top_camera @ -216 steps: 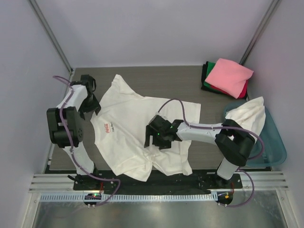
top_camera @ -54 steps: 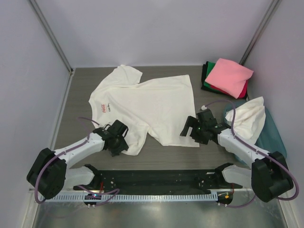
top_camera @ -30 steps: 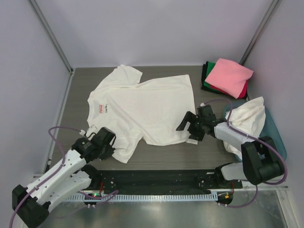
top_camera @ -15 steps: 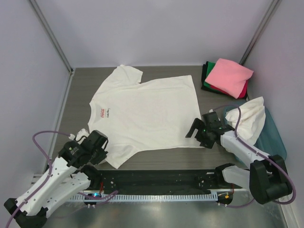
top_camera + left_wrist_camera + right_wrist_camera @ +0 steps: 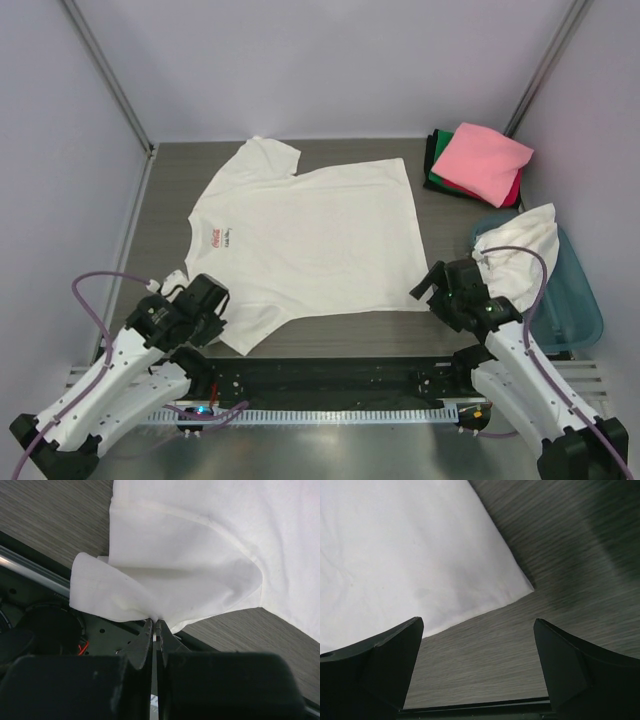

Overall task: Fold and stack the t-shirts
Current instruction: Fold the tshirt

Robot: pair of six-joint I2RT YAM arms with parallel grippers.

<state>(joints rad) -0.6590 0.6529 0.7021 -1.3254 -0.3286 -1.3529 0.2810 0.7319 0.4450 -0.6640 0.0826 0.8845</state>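
Backing off toward the near right, the right gripper (image 5: 432,286) has come to the hem corner from over the shirt, where it hovered half a second ago; the left arm has barely shifted. The cream-white t-shirt (image 5: 310,235) lies spread flat across the middle of the table (image 5: 165,210), collar to the left and hem to the right.

The left gripper (image 5: 155,625) is pinched tight on the near sleeve (image 5: 165,585), holding its edge lifted and folded over the table's near edge. The right gripper (image 5: 477,630) stands wide apart with nothing in it, over bare table just beside the hem corner (image 5: 530,586).

The red chest mark (image 5: 219,238) has a thin dark line of lettering beside it. It could be a script logo, but it is too small to read.

At the far right corner sits a folded stack: a pink shirt (image 5: 484,162) on top of green (image 5: 437,181), black (image 5: 436,148) and red (image 5: 513,194) ones. Another cream-white shirt (image 5: 520,250) is draped over the teal tub (image 5: 582,312).
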